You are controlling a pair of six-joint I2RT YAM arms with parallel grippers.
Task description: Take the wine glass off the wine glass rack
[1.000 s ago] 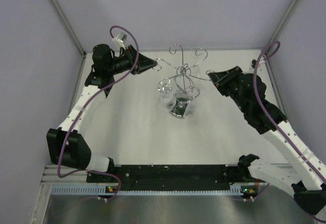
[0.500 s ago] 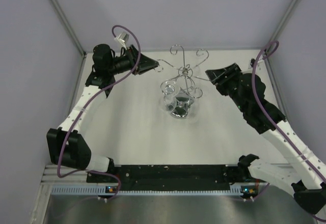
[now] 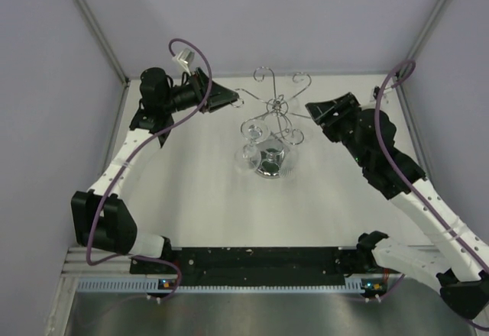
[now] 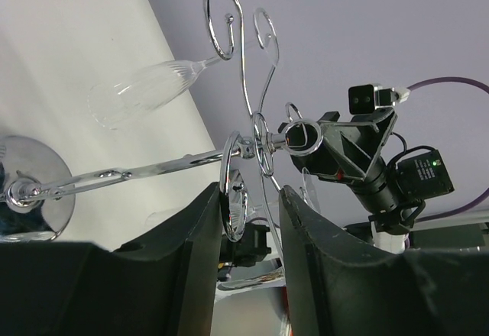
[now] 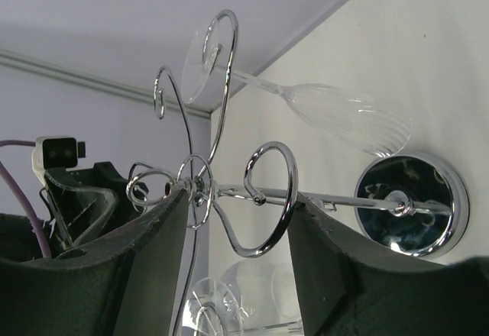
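top external: wine glass (image 3: 248, 153) barely discernible over wine glass rack (image 3: 276, 108) base.

Curled arms of the rack (image 3: 276, 109) fill the upper centre, between the left end effector (image 3: 234, 101) and right end effector (image 3: 311, 111). Open surface (image 3: 206, 198) lies below them.

wine glass (image 5: 344, 118) hanging on wine glass rack (image 3: 277, 108), not off yet
Clear stemmed glass with a ribbed bowl, inverted and tilted. Foot is caught behind one scroll arm of the rack, stem runs through the curl, bowl sits near the mirrored domed base. Rack is chrome wire, curled arms fanning from a central post.
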